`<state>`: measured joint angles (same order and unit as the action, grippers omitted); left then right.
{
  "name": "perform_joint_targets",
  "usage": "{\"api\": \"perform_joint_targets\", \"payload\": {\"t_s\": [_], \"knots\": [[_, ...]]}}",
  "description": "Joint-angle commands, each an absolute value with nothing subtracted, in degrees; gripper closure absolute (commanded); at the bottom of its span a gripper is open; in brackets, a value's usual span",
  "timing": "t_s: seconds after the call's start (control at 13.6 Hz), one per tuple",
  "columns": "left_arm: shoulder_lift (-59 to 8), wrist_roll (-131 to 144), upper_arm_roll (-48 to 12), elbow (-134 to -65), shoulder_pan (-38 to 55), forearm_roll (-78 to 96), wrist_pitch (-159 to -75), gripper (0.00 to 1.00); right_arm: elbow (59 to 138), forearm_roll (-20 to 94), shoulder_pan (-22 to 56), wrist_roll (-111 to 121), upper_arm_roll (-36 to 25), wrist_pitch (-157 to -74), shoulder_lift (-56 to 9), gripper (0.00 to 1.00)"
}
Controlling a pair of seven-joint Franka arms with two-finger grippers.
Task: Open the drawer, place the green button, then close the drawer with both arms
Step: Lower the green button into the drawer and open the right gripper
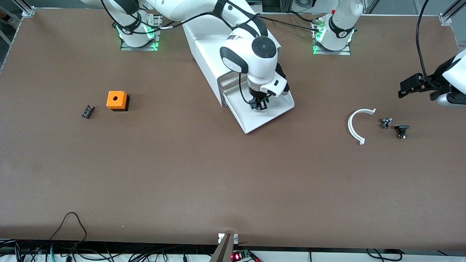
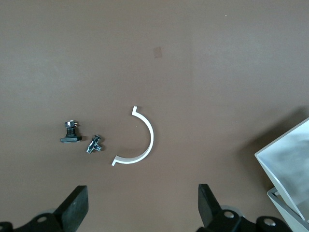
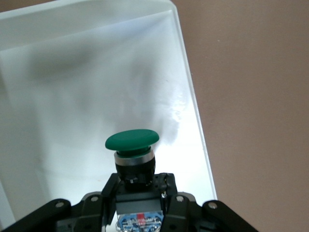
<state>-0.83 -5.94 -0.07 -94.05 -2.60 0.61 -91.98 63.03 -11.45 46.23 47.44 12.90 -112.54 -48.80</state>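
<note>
1. Nearest the front camera, the worktop (image 1: 204, 174) lies bare; neither arm has anything to avoid there.
2. Toward the left arm's end lie a white half-ring (image 1: 357, 125), a small metal part (image 1: 386, 122) and a black part (image 1: 402, 130). Toward the right arm's end sit an orange cube with a hole (image 1: 117, 100) and a small black piece (image 1: 87, 111). All are well apart from the drawer.
3. The drawer (image 1: 276, 114) is the lowest one of the white cabinet (image 1: 207, 54). It is pulled out toward the front camera, its long axis running at a slant from the cabinet's mouth. Its white floor is open from above, with low walls on the sides.
4. The right tool (image 1: 259, 105) hangs over the drawer's floor, roughly mid-tray. It is closed on the button (image 3: 132, 145), gripping the black body with the green cap pointing out sideways.
5. What matters for the coming move is that the button sits straight above the tray floor. In the right wrist view a side wall is near the cap, so I judge a straight descent safer than any sideways drift.
6. The left tool (image 1: 415, 85) waits over the worktop at the left arm's end, above the loose parts, with its jaws spread wide and nothing between them.
7. For closing, I judge the drawer's front edge has free room before it; the right arm is the nearer one, already at the drawer.
</note>
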Motion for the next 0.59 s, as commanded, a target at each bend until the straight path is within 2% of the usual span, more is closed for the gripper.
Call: {"api": "perform_joint_targets", "payload": {"t_s": [0.0,0.37,0.51], "knots": [[-1.4,-5.4,0.0,-92.4,-2.3,-1.0,-90.7,0.00,64.8,-12.4,46.9,47.3,12.9,-112.0,-48.5,0.73],[-1.4,-5.6,-0.3,-92.5,-2.3,-0.9,-91.0,0.00,65.3,-12.4,47.5,45.8,13.0,-112.1,-49.8,0.67],[-1.5,-5.5,-0.3,-92.5,-2.3,-0.4,-90.9,0.00,65.3,-12.6,48.6,43.1,12.9,-113.5,-50.4,0.57]]}}
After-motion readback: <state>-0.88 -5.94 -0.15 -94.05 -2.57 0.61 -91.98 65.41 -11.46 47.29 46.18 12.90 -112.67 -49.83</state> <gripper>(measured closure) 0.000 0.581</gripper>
